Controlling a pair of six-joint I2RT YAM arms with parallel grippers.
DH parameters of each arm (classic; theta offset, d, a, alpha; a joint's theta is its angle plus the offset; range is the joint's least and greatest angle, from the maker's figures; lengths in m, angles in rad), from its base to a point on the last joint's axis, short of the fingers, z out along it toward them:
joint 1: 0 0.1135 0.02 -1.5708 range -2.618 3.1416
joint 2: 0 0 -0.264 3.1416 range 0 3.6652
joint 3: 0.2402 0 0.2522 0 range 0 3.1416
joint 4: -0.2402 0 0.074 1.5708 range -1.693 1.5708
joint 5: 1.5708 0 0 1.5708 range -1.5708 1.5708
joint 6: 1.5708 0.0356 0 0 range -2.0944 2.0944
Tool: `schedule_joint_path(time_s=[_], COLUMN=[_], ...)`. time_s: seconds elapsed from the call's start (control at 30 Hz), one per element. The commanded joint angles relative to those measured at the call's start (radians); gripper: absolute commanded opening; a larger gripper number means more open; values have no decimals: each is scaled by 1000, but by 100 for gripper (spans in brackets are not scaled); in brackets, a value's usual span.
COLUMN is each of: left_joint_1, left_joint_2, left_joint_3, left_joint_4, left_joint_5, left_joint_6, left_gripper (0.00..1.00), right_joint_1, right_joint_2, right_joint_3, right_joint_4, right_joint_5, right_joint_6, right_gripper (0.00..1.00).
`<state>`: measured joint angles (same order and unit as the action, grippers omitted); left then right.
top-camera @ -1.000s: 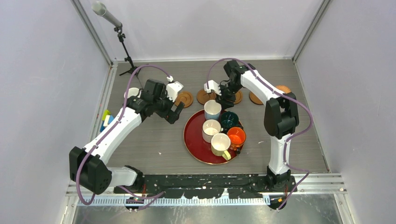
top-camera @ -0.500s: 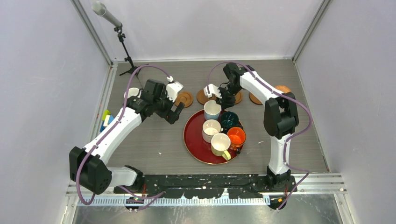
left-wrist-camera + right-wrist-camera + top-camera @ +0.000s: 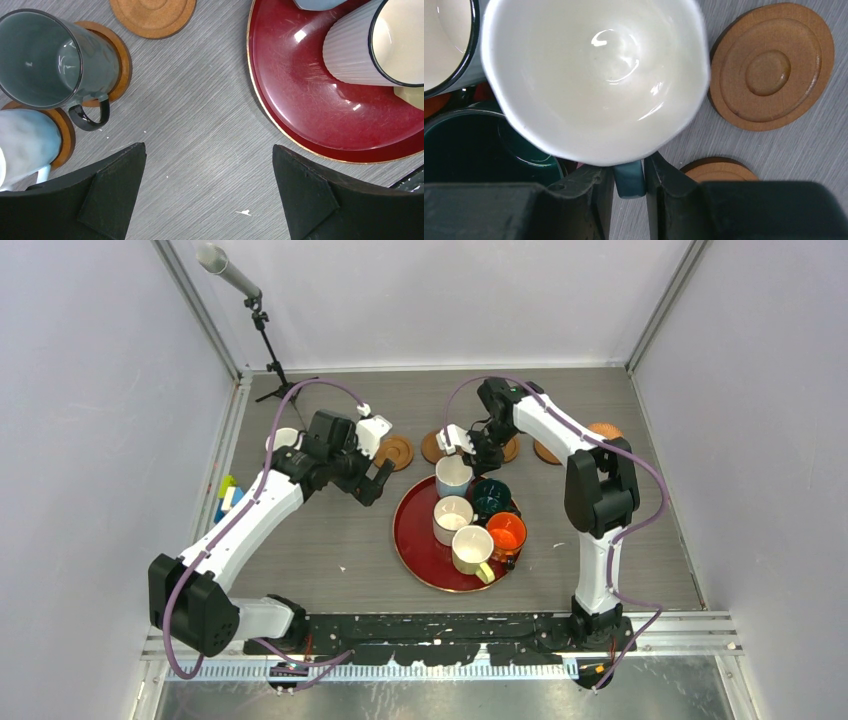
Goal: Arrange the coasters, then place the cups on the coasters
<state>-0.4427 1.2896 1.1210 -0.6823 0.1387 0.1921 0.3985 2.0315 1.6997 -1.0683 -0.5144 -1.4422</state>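
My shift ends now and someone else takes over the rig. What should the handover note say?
Left gripper: open and empty, over bare table beside the red tray.
Right gripper: closed on the handle of the light blue cup at the tray's far edge.
Done: grey-green cup and white cup each stand on a coaster.
Left: light blue, dark teal, cream, pale yellow and orange cups are on the tray. Move them onto the empty coasters behind it.
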Motion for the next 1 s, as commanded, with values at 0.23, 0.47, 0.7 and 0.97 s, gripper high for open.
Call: schedule_joint_path(time_s=[0.23,0.47,0.7,0.97], left_joint_1=[7,7,9,16], left_joint_2=[-25,-23,-29,-12], left_joint_3=[-9,-5,-9,35], left_joint_4=[-3,0,11,56], left_joint_5=[-16,-14,-16,-42], left_joint_6=[35,33,24,-45], left_gripper=[100,100,100,100], right_joint_1=[15,12,-3,-63], right_joint_2=[-82,-132,-224,-317], right_joint_3=[-18,-13,-60,-65], right_joint_4=[34,91,168,362], right_joint_5=[-46,-71,-108,-3], right_joint_6=[34,194,348,739], right_gripper=[7,1,1,1])
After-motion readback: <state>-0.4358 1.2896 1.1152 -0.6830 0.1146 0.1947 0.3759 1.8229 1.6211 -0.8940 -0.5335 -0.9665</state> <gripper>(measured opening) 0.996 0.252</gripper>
